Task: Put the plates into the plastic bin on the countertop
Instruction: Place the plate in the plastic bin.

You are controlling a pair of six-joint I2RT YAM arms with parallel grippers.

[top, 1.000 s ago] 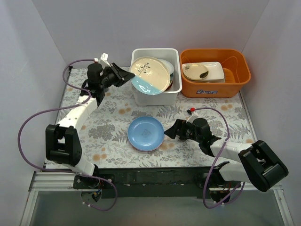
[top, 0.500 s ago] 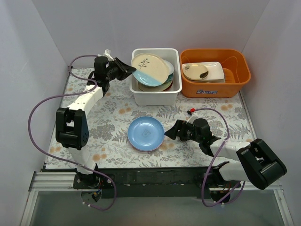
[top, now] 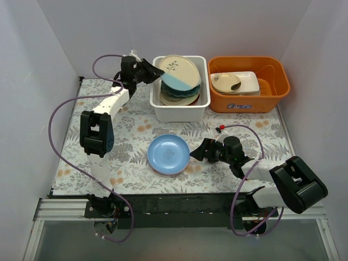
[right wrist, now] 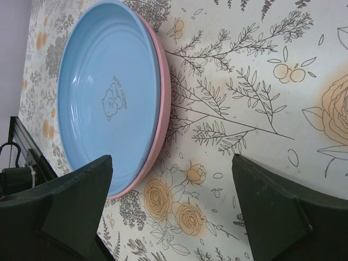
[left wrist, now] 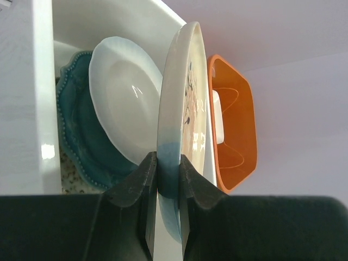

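Note:
My left gripper (top: pixel 154 74) (left wrist: pixel 168 166) is shut on the light-blue edge of the cream-and-light-blue sprig plate (top: pixel 179 76) (left wrist: pixel 182 98). It holds the plate tilted over the white plastic bin (top: pixel 179 113) (left wrist: pixel 22 109). Under it in the bin lie a white plate (left wrist: pixel 122 92) and a teal plate (left wrist: pixel 81 136). A blue plate (top: pixel 168 154) (right wrist: pixel 109 98) rests on a pink plate (right wrist: pixel 165 109) on the leaf-printed countertop (top: pixel 125 147) (right wrist: pixel 244 81). My right gripper (top: pixel 197 152) (right wrist: pixel 171 163) stands open just right of that pair, low over the counter, holding nothing.
An orange tub (top: pixel 250 100) (left wrist: pixel 239 125) stands right of the bin, with a rectangular white dish (top: pixel 247 82) and a beige bowl (top: pixel 225 82) in it. White walls close in the left, right and back of the countertop.
My left arm has swung right and back, carrying the sprig plate from the bin's left rim to over the stack inside. The right arm and the blue plate have not moved.

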